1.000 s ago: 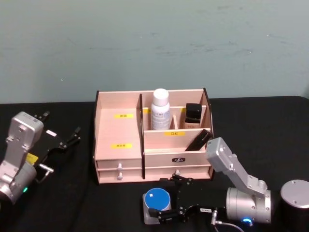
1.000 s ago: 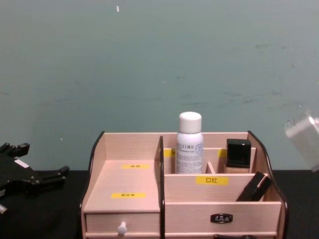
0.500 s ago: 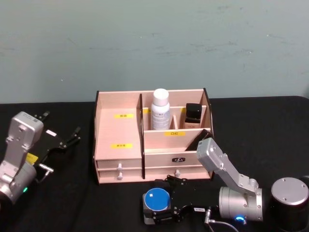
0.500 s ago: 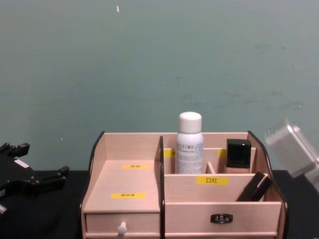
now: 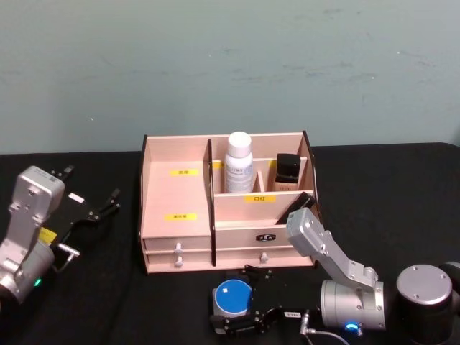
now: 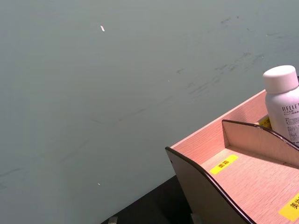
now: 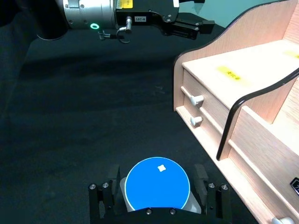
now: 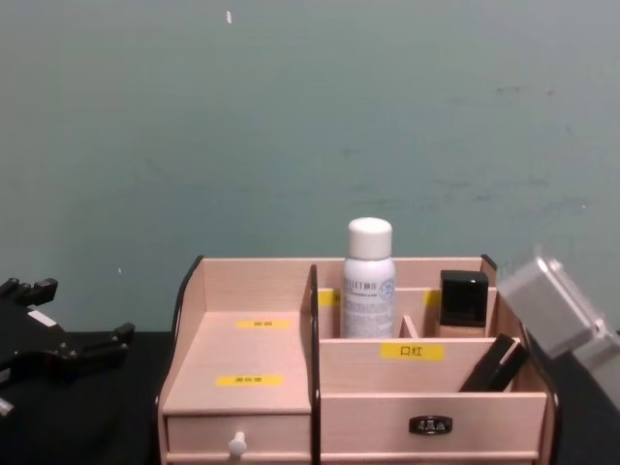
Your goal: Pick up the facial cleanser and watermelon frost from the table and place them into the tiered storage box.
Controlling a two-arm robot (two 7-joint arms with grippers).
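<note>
First, left gripper point(image 5: 92, 185): far left, above the black table point(image 5: 388, 187), fingers wide apart, holding nothing.
Tiered storage box point(image 5: 176, 194): middle of the table.
Inside it: white bottle point(image 5: 238, 164) stands at the back, black-capped bottle point(image 5: 287, 169) beside it, black stick point(image 5: 296, 207) leans in front.
Blue-lidded jar point(image 5: 232, 295): upright just before the box, lid up.
Right gripper point(image 7: 158, 186): fingers apart, one each side of the jar.

Right arm swings in on the jar

The right arm point(image 5: 327, 255) has drawn slightly leftward and down, with the right gripper point(image 5: 241, 321) staying around the blue-lidded jar point(image 5: 231, 296). In the chest view, the arm's silver block point(image 8: 542, 302) has come in from the right edge and now overlaps the organiser's point(image 8: 242, 387) right end.
</note>
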